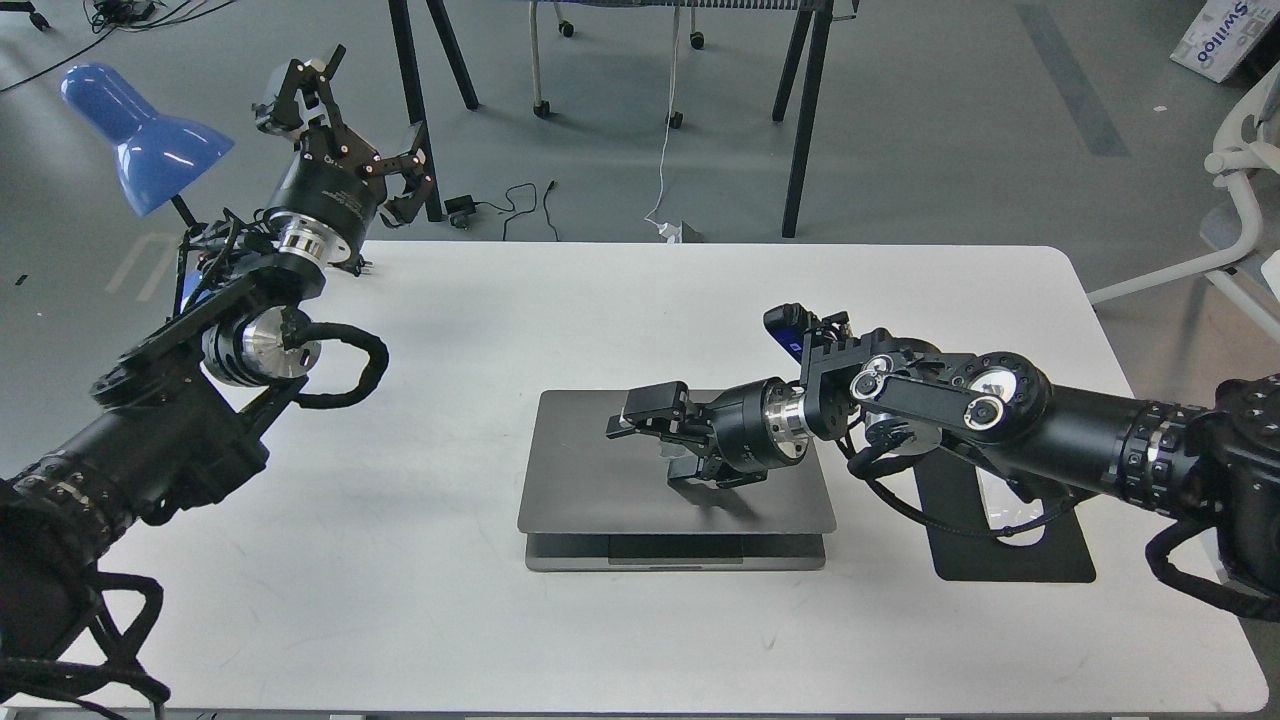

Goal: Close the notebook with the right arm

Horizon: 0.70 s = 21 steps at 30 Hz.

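Observation:
The space-grey notebook (590, 480) lies in the middle of the white table (400, 620). Its lid is tilted far down over the base, with only a thin strip of trackpad and front edge showing below it. My right arm (1000, 410), with the small blue part near its wrist, reaches in from the right. Its gripper (650, 440) is open and empty, over the lid near its middle. My left gripper (345, 125) is open and empty, held high above the table's far left corner.
A black mouse pad (960, 545) lies right of the notebook, partly under my right arm; the mouse is partly hidden. A blue desk lamp (140, 130) stands at the far left. Black table legs and a white cable are on the floor beyond.

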{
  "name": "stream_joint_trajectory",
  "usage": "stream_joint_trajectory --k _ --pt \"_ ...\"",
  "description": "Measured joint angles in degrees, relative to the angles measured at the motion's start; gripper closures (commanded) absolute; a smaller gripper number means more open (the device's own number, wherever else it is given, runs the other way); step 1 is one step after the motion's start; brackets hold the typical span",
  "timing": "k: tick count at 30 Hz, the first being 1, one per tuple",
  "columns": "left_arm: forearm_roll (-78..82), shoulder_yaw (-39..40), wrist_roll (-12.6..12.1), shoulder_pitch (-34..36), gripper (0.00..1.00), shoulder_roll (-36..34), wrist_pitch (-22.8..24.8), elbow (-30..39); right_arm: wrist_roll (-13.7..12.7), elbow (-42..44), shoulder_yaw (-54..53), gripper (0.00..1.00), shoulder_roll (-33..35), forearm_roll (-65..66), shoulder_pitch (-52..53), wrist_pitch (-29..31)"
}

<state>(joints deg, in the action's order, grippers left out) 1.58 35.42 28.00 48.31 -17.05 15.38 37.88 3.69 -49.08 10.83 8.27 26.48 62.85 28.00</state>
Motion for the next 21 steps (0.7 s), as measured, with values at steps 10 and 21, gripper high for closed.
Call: stream_joint_trajectory --k 10,21 --pt "0.0 0.0 0.0 0.0 0.0 0.0 0.0 0.0 0.0 1.7 0.6 0.0 -0.2 2.5 -3.2 0.0" --pt "0.0 0.0 0.0 0.0 0.0 0.0 0.0 0.0 0.0 2.5 -0.5 0.0 -0.5 2.4 -3.9 0.0"
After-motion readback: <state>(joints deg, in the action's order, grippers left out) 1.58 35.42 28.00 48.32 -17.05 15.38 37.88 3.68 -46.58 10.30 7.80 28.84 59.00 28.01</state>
